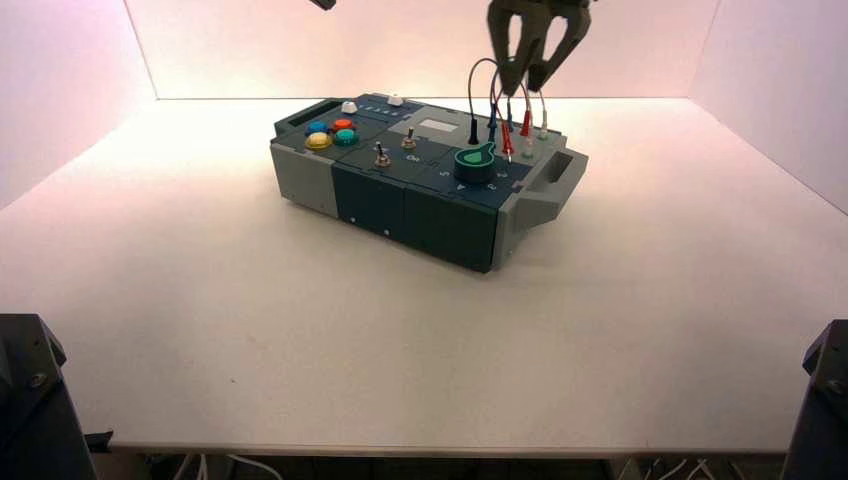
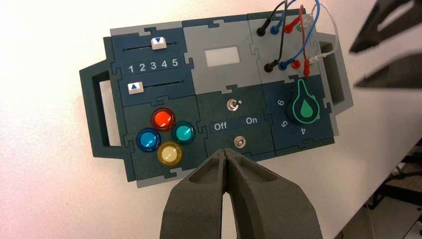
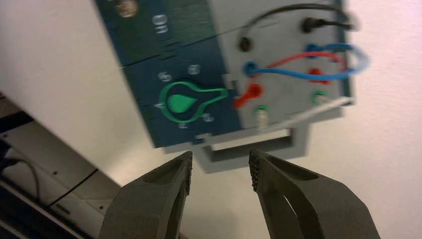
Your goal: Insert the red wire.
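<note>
Right gripper (image 1: 530,88) at upper right in high view, fingers pointing down — jaws parted wide, nothing between the tips. Left gripper (image 2: 225,152) closed, fingertips meeting; in high view only a small dark bit of that arm shows at the top edge, left of the right gripper.

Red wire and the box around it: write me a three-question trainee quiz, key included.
1. True or false: the right gripper, near the box's wired end, is open and empty.
2. Pick one. The left gripper, over the box's side, is: a) gripping a slider; b) shut; c) holding the knob.
3. Fill in: beside the red wire arches a longer ____ one.

Key: 1 true; 2 b; 3 blue.
</note>
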Robot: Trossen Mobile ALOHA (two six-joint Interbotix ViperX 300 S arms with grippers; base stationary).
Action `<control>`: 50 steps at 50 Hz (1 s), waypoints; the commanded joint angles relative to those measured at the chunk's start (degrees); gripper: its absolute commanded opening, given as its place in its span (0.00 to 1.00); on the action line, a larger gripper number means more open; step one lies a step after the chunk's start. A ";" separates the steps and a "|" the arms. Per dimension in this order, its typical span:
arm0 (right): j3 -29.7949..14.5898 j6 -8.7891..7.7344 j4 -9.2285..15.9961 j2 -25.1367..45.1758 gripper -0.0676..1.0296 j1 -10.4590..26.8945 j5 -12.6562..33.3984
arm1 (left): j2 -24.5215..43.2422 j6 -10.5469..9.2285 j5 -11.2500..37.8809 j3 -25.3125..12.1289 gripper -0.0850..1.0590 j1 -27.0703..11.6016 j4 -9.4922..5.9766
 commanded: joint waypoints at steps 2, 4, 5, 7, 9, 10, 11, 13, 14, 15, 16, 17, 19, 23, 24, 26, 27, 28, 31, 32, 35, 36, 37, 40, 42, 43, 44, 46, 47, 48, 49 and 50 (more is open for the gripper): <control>-0.53 -0.09 0.70 -2.02 0.61 1.58 -0.88 | -0.97 0.53 -0.18 -1.67 0.05 0.18 -0.09; -0.62 -0.09 0.62 -1.93 0.61 1.49 -1.23 | -0.97 0.44 -0.18 -1.67 0.05 0.18 -0.09; -0.62 -0.09 0.44 -1.85 0.61 1.49 -1.76 | -1.05 0.53 -0.18 -1.67 0.05 0.18 -0.09; -0.62 -0.09 0.18 -1.67 0.61 1.58 -2.29 | -1.14 0.44 -0.18 -1.67 0.05 0.18 -0.09; -0.53 -0.09 -0.44 -1.41 0.61 1.58 -2.99 | -1.14 0.53 -0.18 -1.67 0.05 0.18 -0.09; -0.53 0.00 -0.79 -1.14 0.61 1.49 -3.34 | -1.14 0.44 -0.18 -1.67 0.05 0.18 -0.09; -0.53 0.00 -0.97 -0.97 0.61 1.49 -3.52 | -1.14 0.44 -0.18 -1.67 0.05 0.18 -0.09; -0.53 0.00 -1.76 -0.53 0.61 1.49 -4.31 | -1.14 0.53 -0.18 -1.67 0.05 0.18 -0.09; -0.44 0.00 -2.02 -0.35 0.61 1.49 -4.66 | -1.23 0.53 -0.18 -1.67 0.05 0.18 -0.09; -0.35 0.09 -2.11 -0.26 0.61 1.58 -4.83 | -1.23 0.53 -0.18 -1.58 0.05 0.18 -0.09; -0.35 0.00 -2.29 -0.09 0.61 1.49 -5.10 | -1.23 0.44 -0.18 -1.58 0.05 0.18 -0.09; -0.35 0.00 -2.46 0.00 0.61 1.49 -5.45 | -1.23 0.44 -0.18 -1.58 0.05 0.18 -0.09; -0.35 0.00 -2.81 0.18 0.61 1.58 -5.98 | -1.32 0.53 -0.18 -1.58 0.05 0.26 -0.09; -0.53 0.09 -3.78 0.79 0.61 1.49 -6.59 | -1.32 0.53 -0.18 -1.58 0.05 0.18 -0.09; -0.62 0.00 -3.78 0.88 0.61 1.41 -6.59 | -1.32 0.53 -0.18 -1.58 0.05 0.18 -0.09; -0.70 0.00 -3.87 1.05 0.61 1.41 -6.59 | -1.41 0.44 -0.18 -1.67 0.05 0.18 -0.09; -0.79 0.00 -3.96 1.14 0.61 1.41 -6.59 | -1.41 0.53 -0.18 -1.58 0.05 0.18 -0.09; -0.88 0.00 -4.04 1.32 0.61 1.41 -6.59 | -1.41 0.53 -0.18 -1.58 0.05 0.18 -0.09; -1.05 0.00 -4.13 1.58 0.61 1.23 -6.59 | -1.49 0.53 -0.18 -1.58 0.05 0.18 -0.09; -1.14 0.00 -4.22 1.76 0.61 1.14 -6.68 | -1.49 0.44 -0.18 -1.58 0.05 0.18 -0.09; -1.32 0.00 -4.48 2.02 0.61 1.05 -6.77 | -1.58 0.53 -0.18 -1.58 0.05 0.18 -0.09; -1.32 0.00 -4.66 2.11 0.61 1.05 -6.77 | -1.58 0.53 -0.18 -1.58 0.05 0.18 -0.09; -1.41 0.00 -4.83 2.29 0.61 1.05 -6.86 | -1.58 0.53 -0.18 -1.58 0.05 0.18 -0.09; -1.58 0.00 -5.45 2.64 0.61 0.97 -7.12 | -1.58 0.53 -0.18 -1.58 0.05 0.18 -0.09; -1.76 -0.09 -5.63 2.99 0.61 0.97 -7.12 | -1.67 0.44 -0.18 -1.58 0.05 0.18 -0.09; -1.76 -0.09 -5.63 3.08 0.61 0.97 -7.12 | -1.58 0.53 -0.18 -1.58 0.05 0.18 -0.09; -1.93 -0.09 -5.71 3.25 0.61 0.88 -7.03 | -1.58 0.53 -0.18 -1.58 0.05 0.18 -0.09; -2.11 -0.26 -5.80 3.43 0.61 0.97 -7.12 | -1.58 0.53 -0.18 -1.58 0.05 0.18 -0.09; -2.20 -0.35 -5.89 3.60 0.61 0.88 -7.12 | -1.67 0.53 -0.18 -1.58 0.05 0.18 -0.09; -2.29 -0.35 -5.89 3.78 0.61 0.88 -7.12 | -1.67 0.53 -0.18 -1.58 0.05 0.18 -0.09; -2.29 -0.35 -5.98 4.04 0.61 0.88 -7.12 | -1.58 0.44 -0.18 -1.58 0.05 0.18 -0.09; -2.37 -0.35 -5.98 4.04 0.61 0.88 -7.12 | -1.58 0.53 -0.18 -1.58 0.05 0.18 -0.09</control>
